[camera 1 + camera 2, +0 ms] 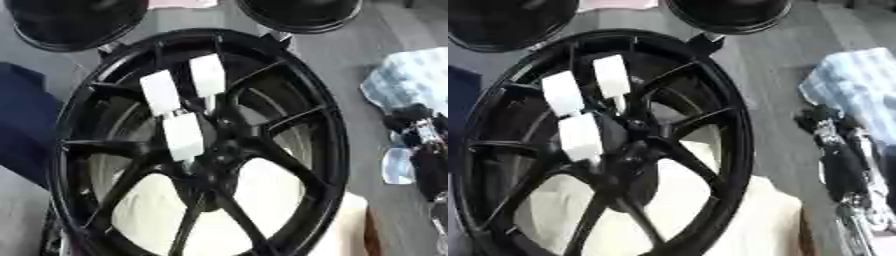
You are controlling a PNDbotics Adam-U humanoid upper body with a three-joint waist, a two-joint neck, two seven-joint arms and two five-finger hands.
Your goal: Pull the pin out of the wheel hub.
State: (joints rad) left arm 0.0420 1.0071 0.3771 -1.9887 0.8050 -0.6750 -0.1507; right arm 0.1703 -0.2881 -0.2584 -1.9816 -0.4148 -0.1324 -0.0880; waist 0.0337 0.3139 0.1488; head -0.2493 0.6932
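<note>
A black spoked wheel hub [201, 150] fills the middle of both views, tilted, its rim running from about 12 o'clock down past 6 o'clock. It rests on a cream-coloured pad [262, 200] that shows through the lower spokes. Three white rectangular pieces sit on the spokes just above the centre: two at about 11 and 12 o'clock [208, 75] and one lower [184, 136], close beside the centre boss. Which of these, if any, is the pin cannot be told (they read only as white blocks with thin stems).

At 3 o'clock the robot's right hand [842, 165] shows as a dark, jointed shape with silver parts, well apart from the wheel rim. The right eye view shows more of it, stretching down toward 5 o'clock; the left eye view catches a good part of it too. Whether its fingers are curled or straight cannot be told. Behind it lies a pale blue-white cloth [855, 85].

Two round black objects [70, 22] sit at the top edge. A dark blue shape [22, 125] at 9 o'clock shows wider in the left eye view.
</note>
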